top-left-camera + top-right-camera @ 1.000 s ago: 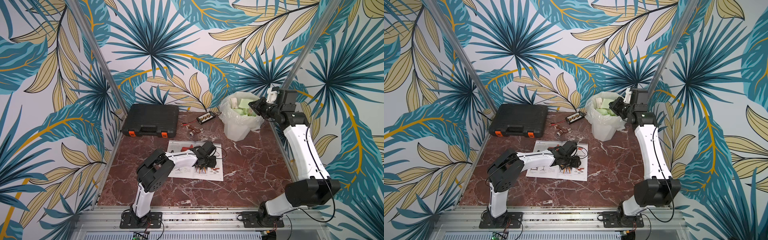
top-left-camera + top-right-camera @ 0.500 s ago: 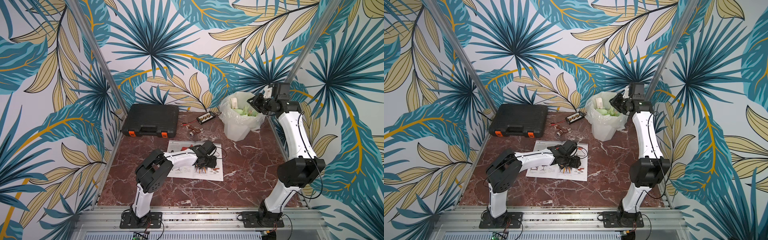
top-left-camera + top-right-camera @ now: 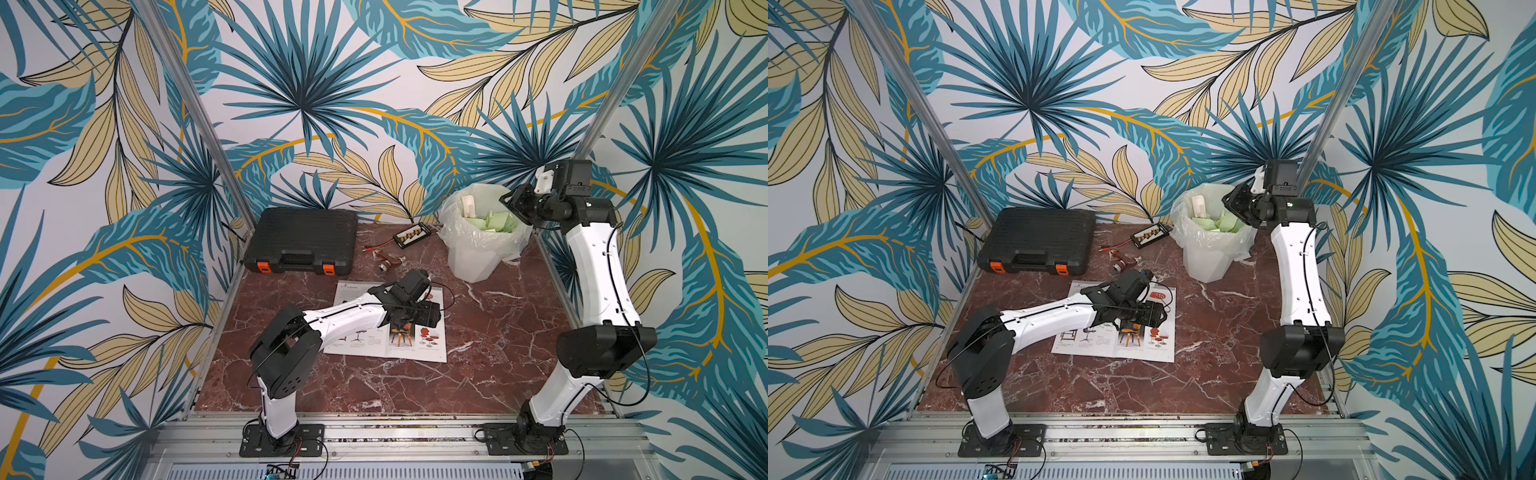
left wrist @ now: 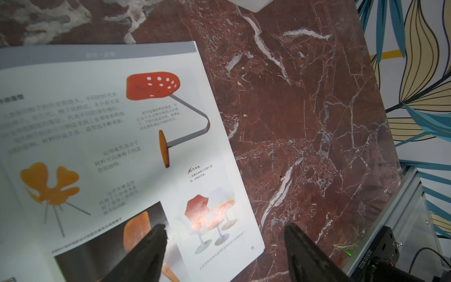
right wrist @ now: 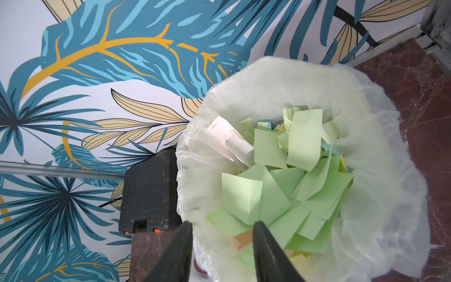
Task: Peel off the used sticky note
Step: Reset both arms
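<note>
Several green sticky notes (image 5: 268, 195) lie loose in the bag-lined bin (image 5: 268, 73); which one is the used sticky note I cannot tell. My right gripper (image 5: 222, 223) hangs open just above the bin's near rim, with nothing between its fingers. Both top views show it at the bin's right side (image 3: 509, 199) (image 3: 1231, 199). My left gripper (image 4: 224, 228) stands open low over the right-hand page of an open book (image 4: 97, 122), near the page's outer corner. It holds nothing. No note shows on the visible page.
The book (image 3: 432, 353) lies mid-table under the left arm. A black tool case (image 3: 303, 239) sits at the back left. A small terminal board (image 3: 411, 235) and a brown part (image 3: 388, 262) lie behind the book. The bin (image 3: 473, 257) stands at the back right.
The right gripper has opened over the bin while the right arm's elbow drew in and rose. The left gripper stays over the book.
</note>
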You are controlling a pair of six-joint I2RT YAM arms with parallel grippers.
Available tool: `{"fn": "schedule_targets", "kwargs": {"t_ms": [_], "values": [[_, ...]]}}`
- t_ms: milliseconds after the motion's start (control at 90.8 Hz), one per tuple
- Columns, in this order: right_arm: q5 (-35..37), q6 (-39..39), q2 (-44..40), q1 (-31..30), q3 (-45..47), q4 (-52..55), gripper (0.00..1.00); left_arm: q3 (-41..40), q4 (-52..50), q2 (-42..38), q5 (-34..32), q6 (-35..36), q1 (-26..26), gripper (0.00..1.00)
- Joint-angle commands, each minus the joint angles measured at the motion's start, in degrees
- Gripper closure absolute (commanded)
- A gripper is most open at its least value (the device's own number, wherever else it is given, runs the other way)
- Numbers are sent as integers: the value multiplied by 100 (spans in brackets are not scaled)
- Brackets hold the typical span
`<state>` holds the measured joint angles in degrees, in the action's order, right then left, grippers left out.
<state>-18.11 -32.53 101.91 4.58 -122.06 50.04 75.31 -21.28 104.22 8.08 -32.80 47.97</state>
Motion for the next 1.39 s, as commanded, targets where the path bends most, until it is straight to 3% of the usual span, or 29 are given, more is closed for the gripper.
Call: {"fn": "schedule_targets", "kwargs": {"t_ms": [0, 220, 408, 474, 485, 507, 551, 815, 1002, 1102, 1267, 1377], "values": [[-193, 107, -582, 26, 279, 5, 56, 15, -68, -407, -180, 108, 3, 18], [-175, 258, -2042, 25, 2180, -1155, 49, -449, -31, -1338, -749, 328, -95, 11], [354, 496, -3612, 25, 4441, -2664, 39, -978, -209, -2522, -1903, 612, -179, 0], [646, 617, -4134, 25, 5275, -3191, 29, -1213, -258, -2999, -2387, 722, -208, 0], [705, 639, -4192, 25, 5410, -3280, 26, -1256, -265, -3076, -2472, 740, -208, 0], [787, 673, -4393, 25, 5664, -3435, 9, -1326, -272, -3249, -2628, 781, -213, 0], [1017, 752, -4773, 30, 6210, -3793, 1, -1495, -257, -3570, -2977, 867, -232, 0], [2697, 1059, -6815, 28, 9410, -5891, 1, -3324, 725, -5636, -5588, 1407, -252, 0], [3521, 1332, -7236, 25, 10755, -6504, 1, -4645, 1848, -6515, -7172, 2304, -305, 0], [3792, 1432, -7076, 26, 11062, -6775, 1, -5175, 2538, -6703, -7232, 2944, -529, 0], [3746, 1909, -6254, 17, 11235, -7425, 1, -5912, 3078, -6740, -6523, 3099, -1457, 0], [3836, 2113, -5682, 17, 11310, -7989, 1, -6433, 4001, -6585, -5998, 3380, -1985, 0]]}}
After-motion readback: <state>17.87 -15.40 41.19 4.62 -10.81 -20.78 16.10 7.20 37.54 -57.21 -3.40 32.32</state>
